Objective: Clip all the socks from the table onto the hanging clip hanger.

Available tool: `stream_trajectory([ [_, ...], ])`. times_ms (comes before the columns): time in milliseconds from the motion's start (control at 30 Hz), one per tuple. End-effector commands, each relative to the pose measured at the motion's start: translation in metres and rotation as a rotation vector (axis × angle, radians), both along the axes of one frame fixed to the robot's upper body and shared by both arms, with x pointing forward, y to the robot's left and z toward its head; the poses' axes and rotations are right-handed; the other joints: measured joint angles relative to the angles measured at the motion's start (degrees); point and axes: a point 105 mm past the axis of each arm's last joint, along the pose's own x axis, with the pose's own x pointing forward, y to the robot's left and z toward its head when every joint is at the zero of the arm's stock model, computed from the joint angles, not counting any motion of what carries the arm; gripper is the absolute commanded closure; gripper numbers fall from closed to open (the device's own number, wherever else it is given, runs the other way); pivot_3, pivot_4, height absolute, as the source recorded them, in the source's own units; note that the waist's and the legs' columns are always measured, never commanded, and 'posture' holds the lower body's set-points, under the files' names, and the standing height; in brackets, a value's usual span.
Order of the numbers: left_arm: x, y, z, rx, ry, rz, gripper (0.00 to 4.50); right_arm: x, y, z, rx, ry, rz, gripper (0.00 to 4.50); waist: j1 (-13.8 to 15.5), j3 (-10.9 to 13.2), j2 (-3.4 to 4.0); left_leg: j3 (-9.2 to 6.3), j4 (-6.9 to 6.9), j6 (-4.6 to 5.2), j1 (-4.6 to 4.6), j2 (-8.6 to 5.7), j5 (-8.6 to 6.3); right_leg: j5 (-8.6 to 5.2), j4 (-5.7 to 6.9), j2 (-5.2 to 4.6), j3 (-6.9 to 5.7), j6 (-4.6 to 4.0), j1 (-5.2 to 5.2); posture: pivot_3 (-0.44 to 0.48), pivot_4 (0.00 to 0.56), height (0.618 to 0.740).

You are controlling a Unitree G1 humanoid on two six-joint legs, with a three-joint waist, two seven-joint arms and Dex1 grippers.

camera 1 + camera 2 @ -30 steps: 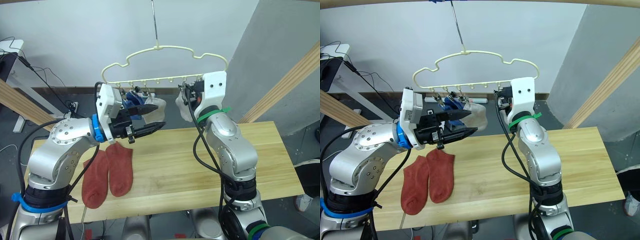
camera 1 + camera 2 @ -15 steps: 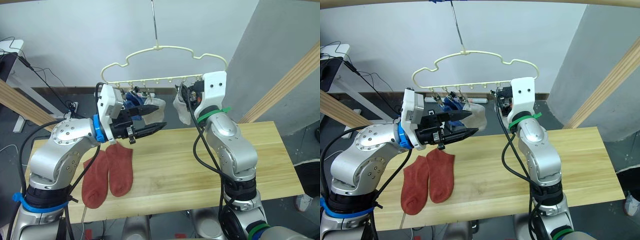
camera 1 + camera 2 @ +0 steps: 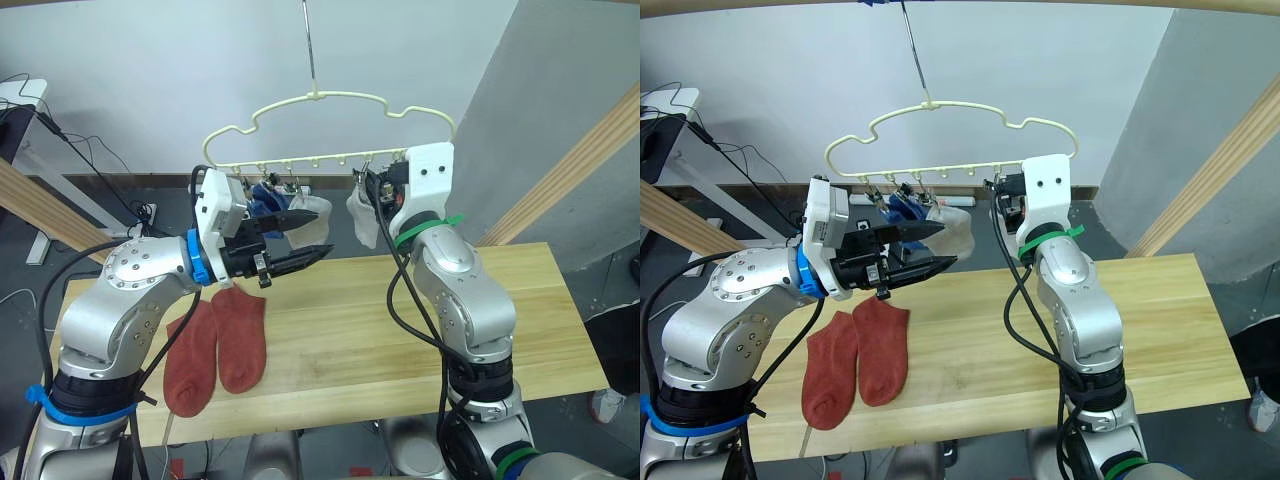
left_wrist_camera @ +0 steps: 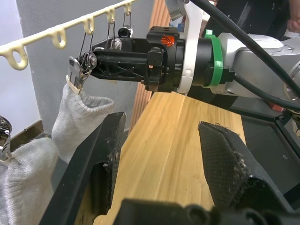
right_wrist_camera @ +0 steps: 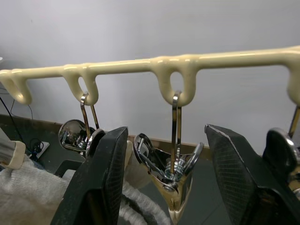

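Hanging from the clip hanger (image 3: 330, 130): grey socks (image 3: 362, 218). Two rust-red socks (image 3: 215, 340) on desk (image 3: 380, 330). Both fingers spread, empty: left gripper (image 4: 161, 150), right gripper (image 5: 166, 168).

Two socks (image 3: 215, 342) lie side by side on the worktop's (image 3: 400, 345) left part. Above its far edge hangs the clip hanger (image 3: 330, 128), with four socks (image 3: 362, 218) clipped under its bar.
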Motion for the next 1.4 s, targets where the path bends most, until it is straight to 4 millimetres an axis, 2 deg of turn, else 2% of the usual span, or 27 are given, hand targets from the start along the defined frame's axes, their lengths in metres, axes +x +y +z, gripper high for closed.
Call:
stream_trajectory([
  [33, -0.006, -0.004, 0.007, -0.003, -0.047, -0.026, 1.76, -0.015, 0.002, 0.013, 0.044, -0.037, 0.007, 1.79, 0.0, 0.0, 0.00, 0.00, 0.00, 0.00, 0.00, 0.00, 0.00, 0.00, 0.00, 0.00, 0.00, 0.00, 0.00, -0.220, 0.292, 0.740],
  [367, -0.006, -0.005, 0.007, -0.004, -0.047, -0.029, 1.76, -0.027, 0.011, 0.015, 0.105, 0.001, 0.021, 1.79, 0.0, 0.0, 0.01, -0.02, 0.01, 0.00, 0.00, 0.01, 0.00, 0.00, 0.01, -0.01, -0.01, 0.00, 0.00, -0.220, 0.292, 0.740],
  [1400, -0.004, -0.005, 0.006, -0.001, -0.051, -0.033, 1.76, -0.021, 0.010, 0.013, 0.140, -0.004, -0.042, 1.79, 0.0, 0.0, 0.01, -0.02, 0.01, 0.00, 0.00, 0.00, 0.00, 0.00, 0.02, -0.01, -0.02, -0.01, 0.00, -0.220, 0.285, 0.740],
])
